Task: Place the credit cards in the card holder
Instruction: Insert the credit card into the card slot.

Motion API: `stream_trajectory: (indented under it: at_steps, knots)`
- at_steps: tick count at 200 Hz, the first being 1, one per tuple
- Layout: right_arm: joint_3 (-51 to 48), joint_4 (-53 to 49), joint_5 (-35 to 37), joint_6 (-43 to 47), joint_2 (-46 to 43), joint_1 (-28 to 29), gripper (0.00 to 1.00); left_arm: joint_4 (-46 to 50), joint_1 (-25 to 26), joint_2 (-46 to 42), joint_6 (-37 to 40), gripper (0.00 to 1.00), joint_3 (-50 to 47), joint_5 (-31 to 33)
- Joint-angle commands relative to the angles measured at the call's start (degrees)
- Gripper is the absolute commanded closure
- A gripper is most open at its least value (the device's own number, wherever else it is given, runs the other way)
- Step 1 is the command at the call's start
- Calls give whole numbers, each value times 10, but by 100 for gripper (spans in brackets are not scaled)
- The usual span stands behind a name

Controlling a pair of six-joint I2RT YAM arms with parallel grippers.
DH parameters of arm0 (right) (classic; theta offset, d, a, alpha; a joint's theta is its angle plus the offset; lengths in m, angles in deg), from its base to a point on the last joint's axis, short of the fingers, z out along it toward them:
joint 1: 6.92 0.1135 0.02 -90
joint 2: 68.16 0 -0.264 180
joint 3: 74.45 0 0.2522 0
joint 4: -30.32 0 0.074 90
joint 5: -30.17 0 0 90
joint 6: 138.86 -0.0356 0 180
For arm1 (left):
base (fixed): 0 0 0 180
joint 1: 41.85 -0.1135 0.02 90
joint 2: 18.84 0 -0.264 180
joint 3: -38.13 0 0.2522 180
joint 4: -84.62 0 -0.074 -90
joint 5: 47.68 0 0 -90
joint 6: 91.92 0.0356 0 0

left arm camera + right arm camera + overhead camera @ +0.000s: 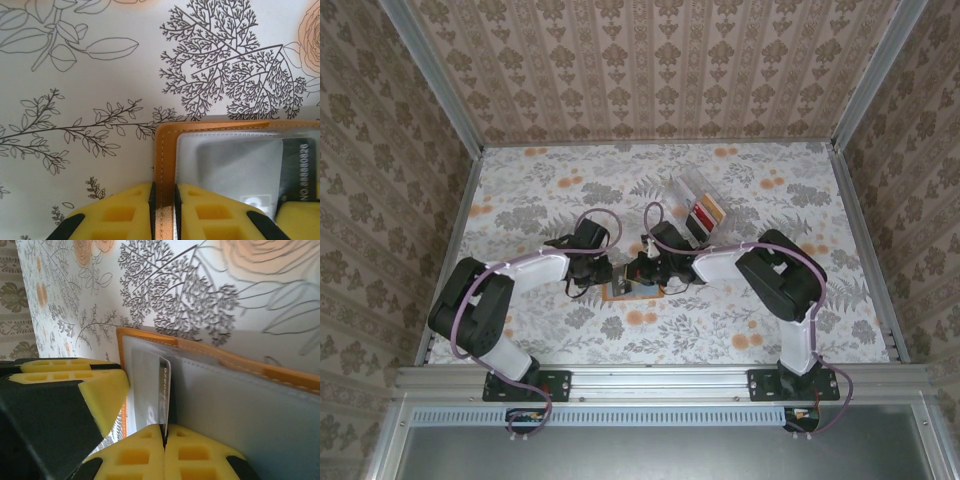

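- Progress: the task looks to be in its early-to-middle part. One dark credit card [164, 385] is being fed into the open card holder [167, 150], and it does not appear to be fully in yet.
- The card holder lies flat on the bench [540, 190], about midway between the left and right edges and nearer the near edge than the far one. Its inner pockets face up.
- The left gripper [164, 200] is narrowed onto the holder's orange border and pins that edge down.
- The right gripper [164, 432] is clamped on the dark card's near end. The card lies nearly flat, and its far end reaches the holder's pale inner pocket.
- What is left, as I judge it, is to push this card home and then bring over the remaining cards.
- The remaining cards [705, 212] sit in a clear plastic box [685, 188], just beyond the grippers toward the far edge and slightly right of centre.
- Counts:
  - One card holder, one clear box and two grippers.
  - One card in hand.
  - In the box, a red card and an orange-yellow card are visible. There is a dark strip beside the red one, on the side away from the orange-yellow one, and I cannot tell whether it is another card.
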Motion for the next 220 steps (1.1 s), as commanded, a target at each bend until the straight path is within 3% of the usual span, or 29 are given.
stream_trajectory:
  at_steps: [1,40,88,106,125,180,220]
  knots:
    - [-3,-3,44,-50,15,20,93,-17,2,11,-27,81,-20,-33]
    - [-10,-7,49,-55,2,21,82,-16,1,0,-32,81,-31,-24]
    - [11,-137,78,21,-46,21,72,-20,-3,0,-30,81,-36,-25]
    - [17,-150,77,30,-46,21,73,-22,-3,0,-30,81,-37,-28]
    - [25,-142,61,30,-36,22,85,-23,-3,0,-28,81,-37,-31]
    - [50,-117,34,18,1,28,92,-27,-3,-4,-28,81,-37,-36]
    - [69,-107,13,15,10,33,91,-31,-3,-6,-32,79,-42,-34]
